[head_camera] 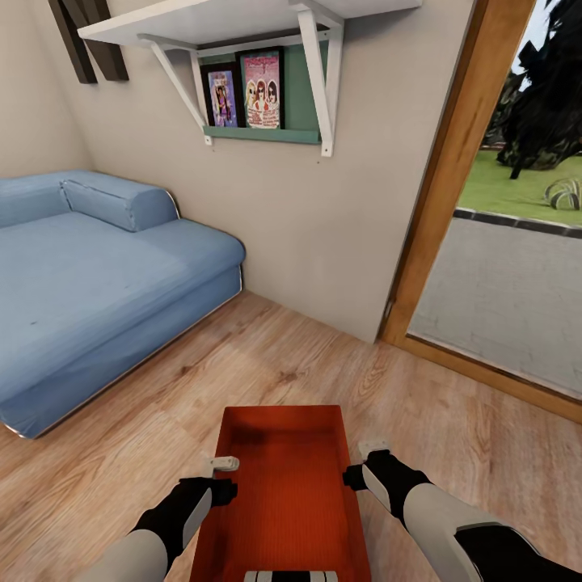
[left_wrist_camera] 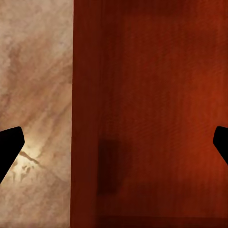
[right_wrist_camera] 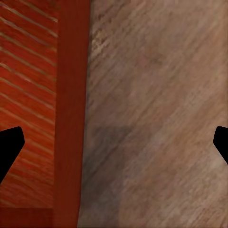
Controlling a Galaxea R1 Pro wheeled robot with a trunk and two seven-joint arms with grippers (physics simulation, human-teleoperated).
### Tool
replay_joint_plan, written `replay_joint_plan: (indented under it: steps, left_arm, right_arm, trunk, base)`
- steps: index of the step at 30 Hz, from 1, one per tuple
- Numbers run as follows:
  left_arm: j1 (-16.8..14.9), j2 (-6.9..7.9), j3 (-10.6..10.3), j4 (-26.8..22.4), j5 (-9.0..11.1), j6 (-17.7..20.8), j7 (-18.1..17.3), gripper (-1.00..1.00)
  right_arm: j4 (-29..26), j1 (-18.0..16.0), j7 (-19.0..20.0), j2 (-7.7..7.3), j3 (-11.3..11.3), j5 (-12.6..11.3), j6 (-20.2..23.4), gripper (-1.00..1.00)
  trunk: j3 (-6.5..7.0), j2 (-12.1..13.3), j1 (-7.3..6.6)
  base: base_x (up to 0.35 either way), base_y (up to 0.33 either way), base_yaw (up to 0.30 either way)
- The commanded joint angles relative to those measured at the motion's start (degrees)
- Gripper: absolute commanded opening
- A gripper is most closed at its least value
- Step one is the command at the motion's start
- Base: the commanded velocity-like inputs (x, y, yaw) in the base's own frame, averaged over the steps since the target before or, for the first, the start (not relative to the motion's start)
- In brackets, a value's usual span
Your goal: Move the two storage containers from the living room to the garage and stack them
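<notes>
One red-orange storage container lies lengthwise between my two arms over the living room's light wood-plank floor. My left gripper is at its left long wall and my right gripper at its right long wall. In the left wrist view the left gripper is open, its dark fingertips wide apart, straddling the wall of the container. The right gripper is open too, one fingertip over the container and the other over the planks. Whether the bin rests on the floor I cannot tell.
A blue sofa fills the left side. A white wall shelf with framed pictures hangs on the cream wall ahead. A wooden door frame at the right opens onto grey paving and grass. Bare planks lie ahead of the bin.
</notes>
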Motion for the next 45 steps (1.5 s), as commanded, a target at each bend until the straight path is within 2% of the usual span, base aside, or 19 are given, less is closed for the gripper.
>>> replay_joint_plan:
  steps: [1, 4, 8, 34, 38, 45]
  left_arm:
    - [0.0, -0.05, 0.3, -0.1, 0.0, 0.3, 0.1, 1.00]
    - [0.0, -0.05, 0.3, -0.1, 0.0, 0.3, 0.1, 1.00]
    - [0.0, -0.05, 0.3, -0.1, 0.1, 0.3, 0.1, 1.00]
    - [0.0, -0.05, 0.3, -0.1, 0.0, 0.3, 0.1, 1.00]
    - [0.0, -0.05, 0.3, -0.1, 0.0, 0.3, 0.1, 1.00]
    - [0.0, -0.06, 0.3, -0.1, 0.1, 0.3, 0.1, 1.00]
  right_arm:
    - [-0.1, 0.0, -0.1, 0.00, 0.4, 0.1, 0.4, 1.00]
    - [-0.1, 0.0, -0.1, -0.02, 0.4, 0.1, 0.4, 1.00]
    - [-0.1, 0.0, -0.1, -0.02, 0.4, 0.1, 0.4, 1.00]
    - [-0.1, 0.0, 0.0, 0.00, 0.4, 0.1, 0.4, 1.00]
    - [-0.1, 0.0, 0.0, 0.02, 0.4, 0.1, 0.4, 1.00]
    - [-0.1, 0.0, 0.1, 0.02, 0.4, 0.1, 0.4, 1.00]
  trunk:
    - [-0.05, 0.0, -0.01]
    - [-0.05, 0.0, -0.01]
    - [-0.93, -0.1, 0.09]
    - [-0.93, -0.1, 0.09]
    - [-1.82, -0.1, 0.19]
    - [-1.82, -0.1, 0.19]
  base:
    - [0.000, 0.000, 0.000]
    - [0.000, 0.000, 0.000]
    - [0.000, 0.000, 0.000]
    - [0.000, 0.000, 0.000]
    - [0.000, 0.000, 0.000]
    - [0.000, 0.000, 0.000]
